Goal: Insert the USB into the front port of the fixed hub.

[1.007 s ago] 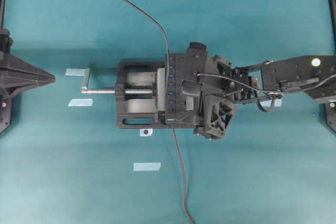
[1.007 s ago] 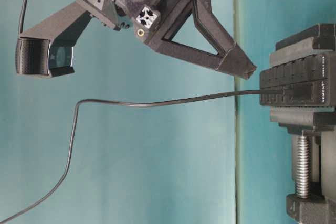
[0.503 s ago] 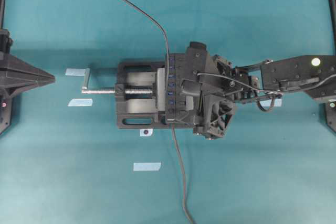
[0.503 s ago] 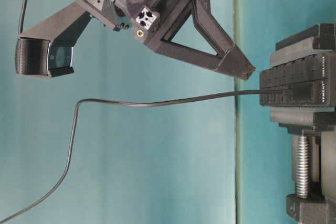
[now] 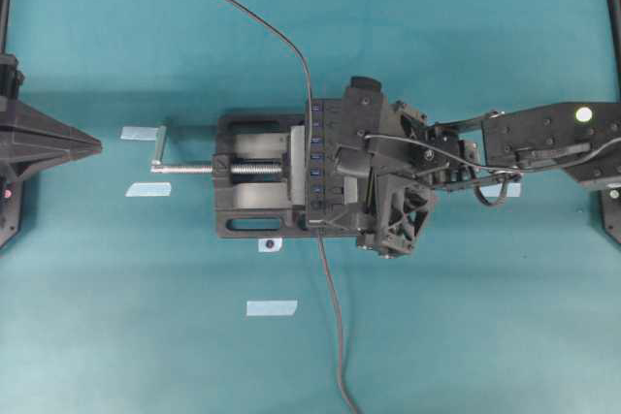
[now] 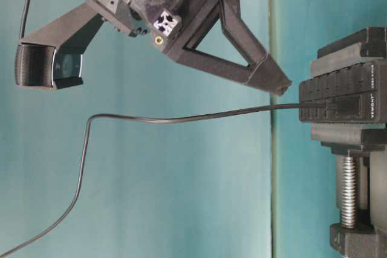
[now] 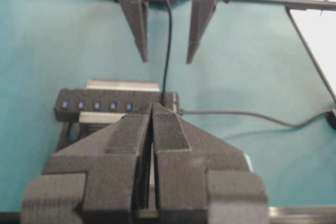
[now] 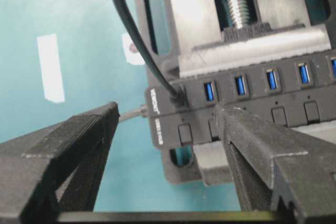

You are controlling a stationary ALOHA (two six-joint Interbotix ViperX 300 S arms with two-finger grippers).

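The fixed hub (image 5: pixel 315 157), a narrow black bar with blue ports (image 8: pixel 257 100), sits clamped in the vise. The USB (image 8: pixel 177 95) is a small black plug standing in the port at the hub's front end (image 7: pixel 167 98). Its thin cable (image 6: pixel 181 118) rises straight up from the plug. My right gripper (image 8: pixel 167 109) hovers open just above that end. One finger is past the hub's end and the other is over its buttons, and neither touches the plug. My left gripper (image 5: pixel 97 145) stays far to the left, shut and empty (image 7: pixel 152 107).
The black vise (image 5: pixel 247 210) with its silver screw (image 5: pixel 194 169) points left. The hub's own thicker cable (image 5: pixel 332 317) runs from the front end toward the near table edge. Pale tape strips (image 5: pixel 272 307) lie on the teal mat left of and in front of the vise.
My right gripper has shifted very slightly above the hub's front end, with its jaws still open. The plug, cables and left gripper have not moved.
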